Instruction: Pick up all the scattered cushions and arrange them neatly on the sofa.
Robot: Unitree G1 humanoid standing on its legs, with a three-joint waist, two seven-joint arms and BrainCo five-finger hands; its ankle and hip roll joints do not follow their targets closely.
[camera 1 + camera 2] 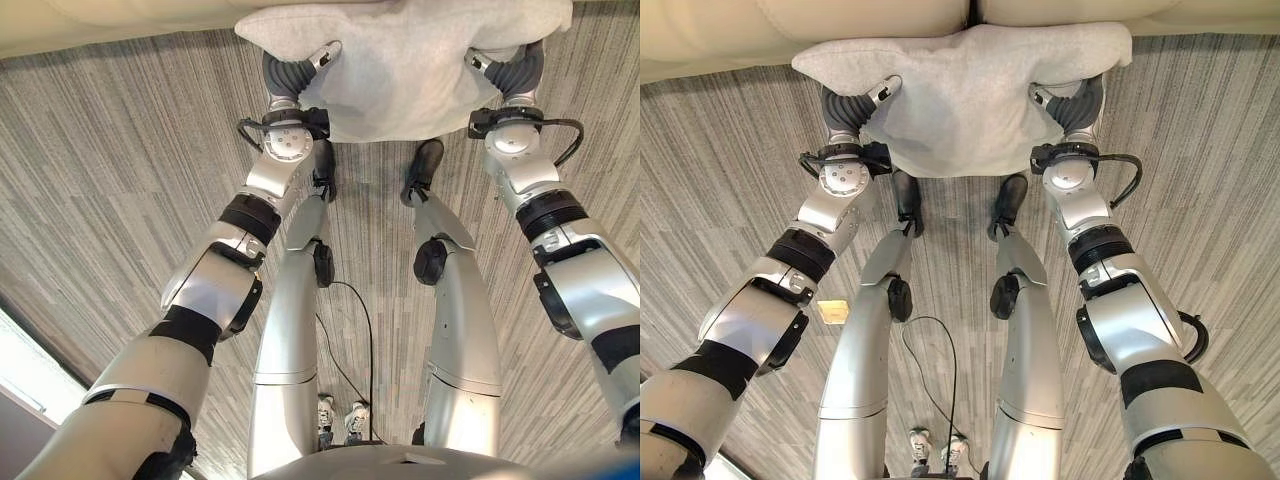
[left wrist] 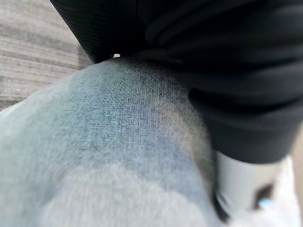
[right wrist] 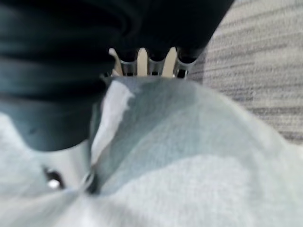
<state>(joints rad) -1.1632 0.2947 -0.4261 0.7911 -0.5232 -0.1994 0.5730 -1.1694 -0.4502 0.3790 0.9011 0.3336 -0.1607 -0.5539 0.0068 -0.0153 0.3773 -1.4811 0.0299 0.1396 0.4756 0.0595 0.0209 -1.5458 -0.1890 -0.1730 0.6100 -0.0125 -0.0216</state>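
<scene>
A light grey cushion (image 1: 400, 60) hangs above the floor, held between both hands, right in front of the cream sofa (image 1: 740, 30) along the far edge. My left hand (image 1: 855, 105) grips the cushion's left side, thumb on top and fingers tucked beneath. My right hand (image 1: 1070, 100) holds the right side the same way. In the left wrist view the cushion fabric (image 2: 118, 156) bulges against the hand's dark cover (image 2: 213, 71). In the right wrist view, fingers (image 3: 151, 66) reach behind the cushion (image 3: 189, 165) and the cloth creases at the thumb.
Grey striped carpet (image 1: 120, 180) covers the floor on both sides of me. A small tan tag (image 1: 833, 312) lies on the carpet at the left. A pale surface (image 1: 15, 370) borders the carpet at the lower left.
</scene>
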